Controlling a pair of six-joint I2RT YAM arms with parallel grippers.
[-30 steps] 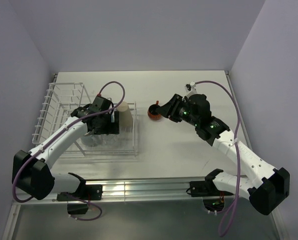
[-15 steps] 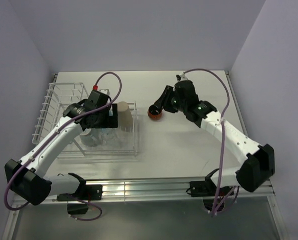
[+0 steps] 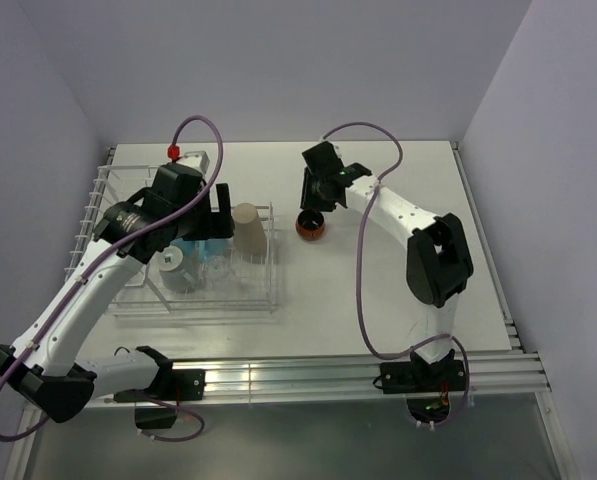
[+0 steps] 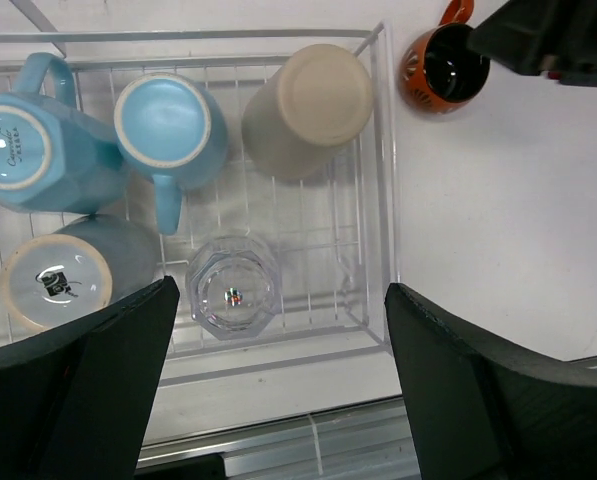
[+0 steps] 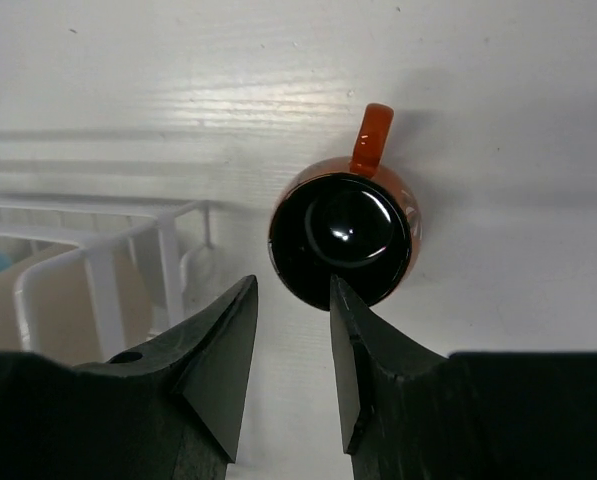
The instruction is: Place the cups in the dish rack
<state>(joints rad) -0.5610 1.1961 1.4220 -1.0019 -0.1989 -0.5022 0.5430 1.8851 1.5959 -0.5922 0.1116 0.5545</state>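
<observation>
left hand (image 4: 280,288): released, spread wide over dish rack (image 4: 382,150);
right hand (image 5: 289,285): unclenched, tips above red mug (image 5: 340,238) rim;
red mug: upright on counter (image 5: 518,130)

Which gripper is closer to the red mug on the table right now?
Right. The right gripper sits directly over the red mug. The left gripper is above the dish rack, off to the mug's left.

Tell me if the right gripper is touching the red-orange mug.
Cannot tell. In the right wrist view one fingertip of the right gripper overlaps the rim of the red-orange mug, but its height above it is hidden.
</observation>
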